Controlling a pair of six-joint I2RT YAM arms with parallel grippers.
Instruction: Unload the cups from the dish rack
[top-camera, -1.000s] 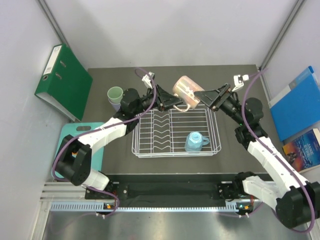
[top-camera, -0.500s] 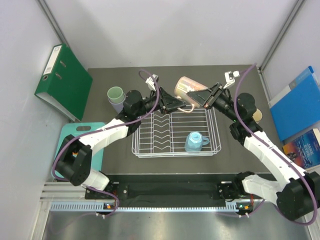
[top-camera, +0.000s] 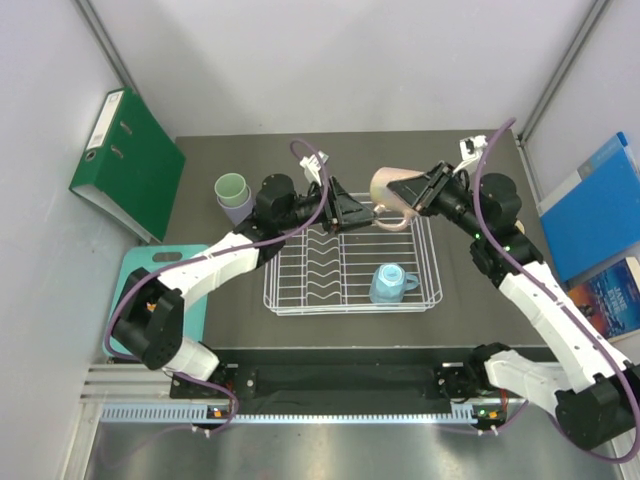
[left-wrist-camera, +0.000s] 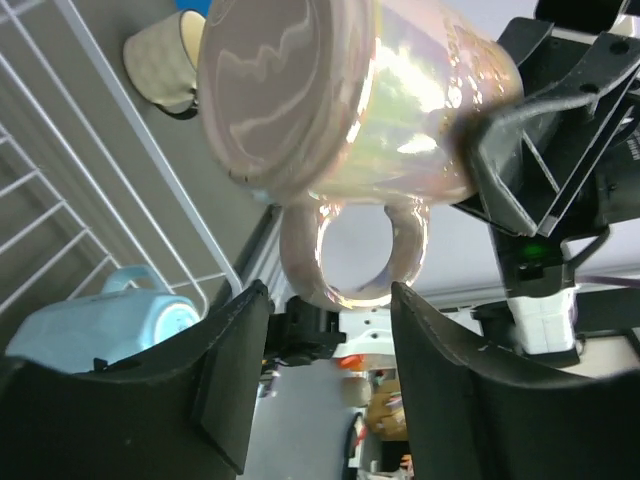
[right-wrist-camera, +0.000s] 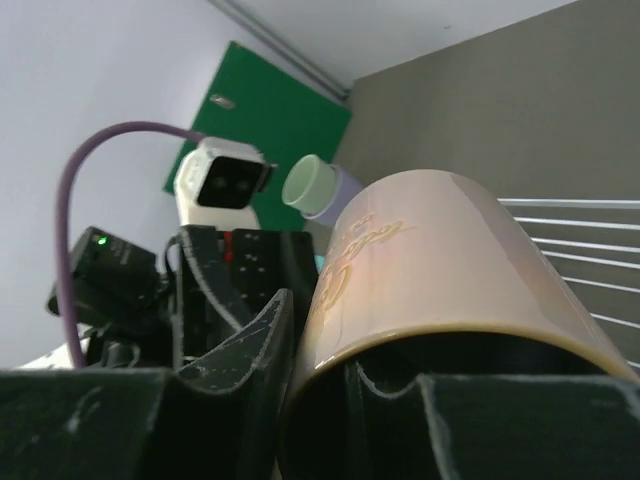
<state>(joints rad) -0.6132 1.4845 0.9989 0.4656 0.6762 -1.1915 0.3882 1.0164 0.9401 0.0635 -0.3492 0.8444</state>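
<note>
Scanning from the left of the top view, I log a green binder (top-camera: 127, 160) against the wall. Next comes a mint green cup (top-camera: 231, 187) nested in a lavender cup (top-camera: 234, 210) on the table, left of the dish rack (top-camera: 350, 311) and apart from it.

The left gripper (top-camera: 355, 213) sits over the rack's far edge. Its fingers (left-wrist-camera: 235, 380) are spread wide. The handle of the pink cup (top-camera: 393, 187) hangs in the gap between them; I cannot tell whether either pad touches it.

The pink cup is tilted on its side in the air above the rack's far rail, base toward the left arm. Nearer me, the light blue cup (top-camera: 388, 283) stands upside down inside the rack, toward its right end.

The right gripper (top-camera: 425, 192) is clamped on the pink cup's rim, one finger outside the wall and the other inside the mouth. The left wrist view shows a cream-yellow cup (left-wrist-camera: 163, 58) on the table outside the rack wires. A blue folder (top-camera: 597, 205) lies at the far right.
</note>
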